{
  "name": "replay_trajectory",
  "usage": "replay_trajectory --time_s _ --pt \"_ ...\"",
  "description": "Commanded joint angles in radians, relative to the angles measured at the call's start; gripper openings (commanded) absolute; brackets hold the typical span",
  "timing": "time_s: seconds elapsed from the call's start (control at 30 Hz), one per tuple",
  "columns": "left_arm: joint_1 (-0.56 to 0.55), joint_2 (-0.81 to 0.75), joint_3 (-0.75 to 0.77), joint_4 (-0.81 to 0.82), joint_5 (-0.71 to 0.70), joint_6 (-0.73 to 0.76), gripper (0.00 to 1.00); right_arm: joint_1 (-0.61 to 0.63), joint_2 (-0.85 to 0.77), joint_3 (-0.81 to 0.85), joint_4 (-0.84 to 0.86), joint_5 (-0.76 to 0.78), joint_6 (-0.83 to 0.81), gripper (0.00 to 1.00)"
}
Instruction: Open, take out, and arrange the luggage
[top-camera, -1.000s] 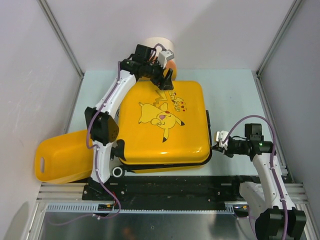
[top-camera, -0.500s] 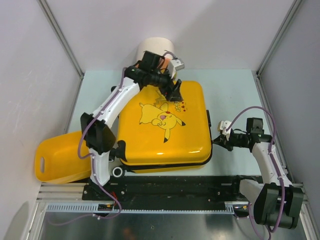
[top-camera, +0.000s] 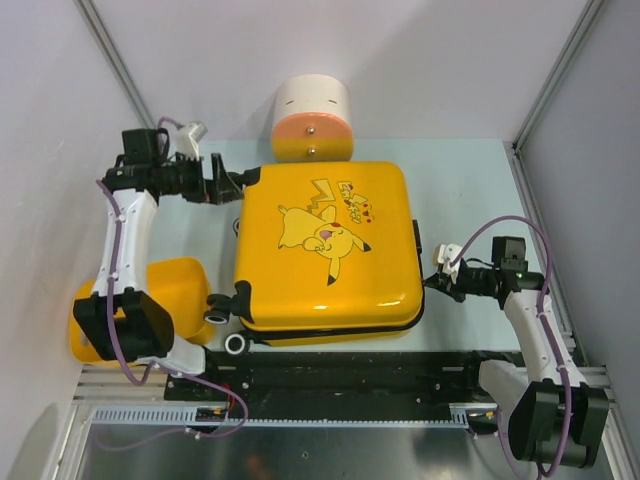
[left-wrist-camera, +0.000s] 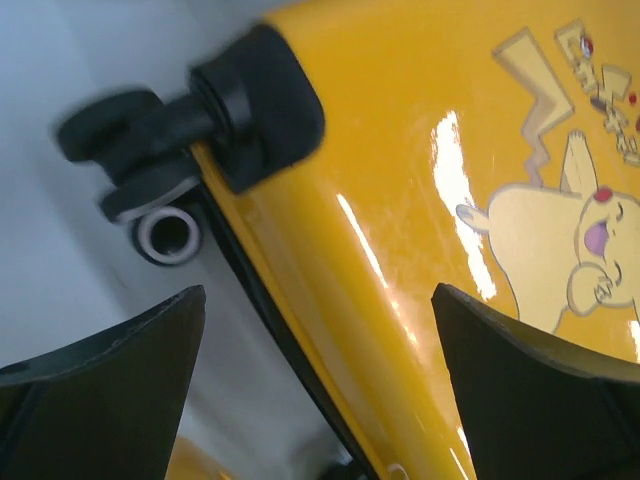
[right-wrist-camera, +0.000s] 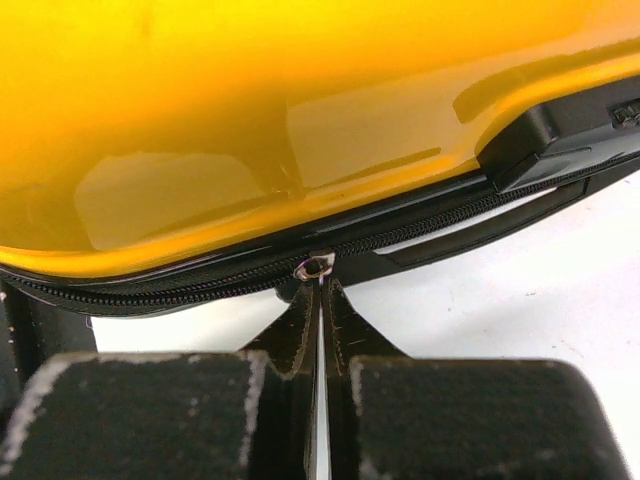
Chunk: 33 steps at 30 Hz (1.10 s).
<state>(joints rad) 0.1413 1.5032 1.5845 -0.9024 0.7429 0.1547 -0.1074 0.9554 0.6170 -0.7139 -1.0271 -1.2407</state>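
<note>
Yellow luggage lies zipped. Right gripper is clamped on the zipper pull at its right edge, ready to unzip; left gripper is spread apart beside the far-left wheel.

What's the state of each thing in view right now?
luggage: lying flat, lid closed.
zipper: closed where visible.
right end effector: shut on zipper pull.
left end effector: open, empty, beside luggage.
tub: lying left of luggage, not held.
canister: behind luggage; open or closed unclear.
</note>
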Motion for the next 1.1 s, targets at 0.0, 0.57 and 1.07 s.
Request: replay_trajectory --time_s 0.0,0.57,1.07 --pt "-0.016 -0.002 -0.141 0.013 0.107 -0.038 1.00 0.021 -0.056 -0.011 -0.019 -0.008 -0.014 0.00" --pt "-0.359 0.344 0.022 0.080 0.069 0.006 0.59 -0.020 -0.300 -0.030 -0.213 0.076 -0.017 0.00" --pt "-0.355 0.462 0.123 0.080 0.021 0.057 0.57 -0.173 0.209 0.010 0.821 0.041 0.385 0.00"
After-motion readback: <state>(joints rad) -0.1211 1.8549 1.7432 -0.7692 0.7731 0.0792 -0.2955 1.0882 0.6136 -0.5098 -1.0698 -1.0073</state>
